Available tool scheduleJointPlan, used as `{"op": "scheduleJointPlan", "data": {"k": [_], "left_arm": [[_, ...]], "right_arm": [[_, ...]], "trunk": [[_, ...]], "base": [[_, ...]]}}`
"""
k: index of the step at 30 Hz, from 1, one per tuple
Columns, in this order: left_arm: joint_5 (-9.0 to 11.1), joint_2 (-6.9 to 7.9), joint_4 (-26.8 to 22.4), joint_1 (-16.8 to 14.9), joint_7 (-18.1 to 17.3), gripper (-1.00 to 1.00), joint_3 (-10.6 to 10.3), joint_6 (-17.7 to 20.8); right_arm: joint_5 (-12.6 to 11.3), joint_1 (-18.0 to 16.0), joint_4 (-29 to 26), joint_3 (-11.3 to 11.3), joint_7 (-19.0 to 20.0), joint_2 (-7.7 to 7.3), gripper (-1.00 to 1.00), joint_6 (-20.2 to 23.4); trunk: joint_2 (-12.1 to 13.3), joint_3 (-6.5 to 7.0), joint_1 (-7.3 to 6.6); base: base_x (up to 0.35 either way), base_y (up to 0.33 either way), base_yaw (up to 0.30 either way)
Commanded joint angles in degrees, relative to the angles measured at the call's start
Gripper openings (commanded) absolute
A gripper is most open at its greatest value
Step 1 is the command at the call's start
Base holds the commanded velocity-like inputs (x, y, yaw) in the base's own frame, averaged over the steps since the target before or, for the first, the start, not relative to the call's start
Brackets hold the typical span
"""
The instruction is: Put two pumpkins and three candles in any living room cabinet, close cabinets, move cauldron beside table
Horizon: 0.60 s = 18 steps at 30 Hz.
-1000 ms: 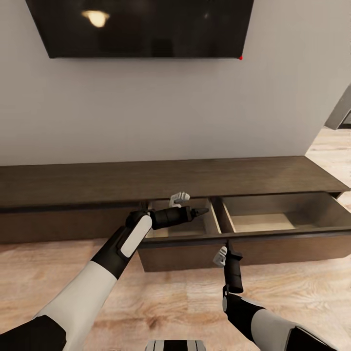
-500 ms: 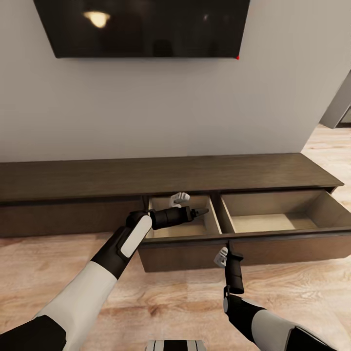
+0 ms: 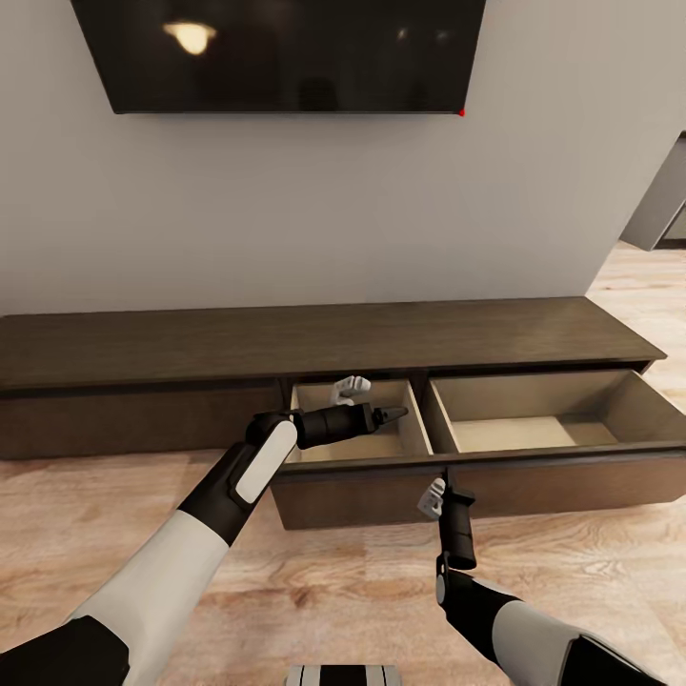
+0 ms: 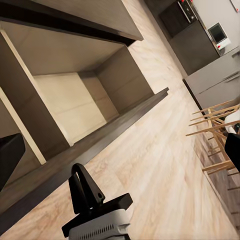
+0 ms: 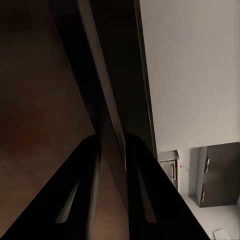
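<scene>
The long dark-brown cabinet (image 3: 286, 343) stands against the wall with two drawers pulled out. The middle drawer (image 3: 329, 448) and the right drawer (image 3: 534, 433) both show bare beige insides. My left gripper (image 3: 395, 413) hovers over the middle drawer, pointing right; its opening is unclear. My right gripper (image 3: 445, 478) sits at the drawer fronts' top edge, where the two drawers meet. In the right wrist view its fingers (image 5: 82, 190) straddle the thin dark drawer front (image 5: 107, 115). The left wrist view looks into the right drawer (image 4: 65, 105). Pumpkins, candles and cauldron are out of view.
A black TV (image 3: 286, 52) hangs on the wall above the cabinet. Pale wood floor (image 3: 333, 591) lies in front. A doorway (image 3: 657, 210) opens at the right. Wooden chairs (image 4: 215, 125) and dark kitchen cupboards (image 4: 195, 35) stand far off in the left wrist view.
The whole picture has shifted a little, so the camera moved. Both arms keep their pose and both drawers stay open.
</scene>
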Motion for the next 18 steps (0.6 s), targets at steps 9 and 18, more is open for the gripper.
{"op": "scheduleJointPlan", "data": {"k": [9, 18], "left_arm": [[0.0, 0.00, 0.0, 0.0, 0.0, 1.00, 0.0, 0.0], [0.0, 0.00, 0.1, 0.1, 0.0, 1.00, 0.0, -0.1]], "right_arm": [[0.9, 0.5, -0.2, 2.1, -2.0, 0.59, -1.00, -0.6], [0.9, 0.5, -0.2, 2.1, -2.0, 0.51, 1.00, -0.7]], "trunk": [[0.0, -0.01, -0.01], [0.0, -0.01, -0.01]], "base": [[0.000, 0.000, 0.000], [0.000, 0.000, 0.000]]}}
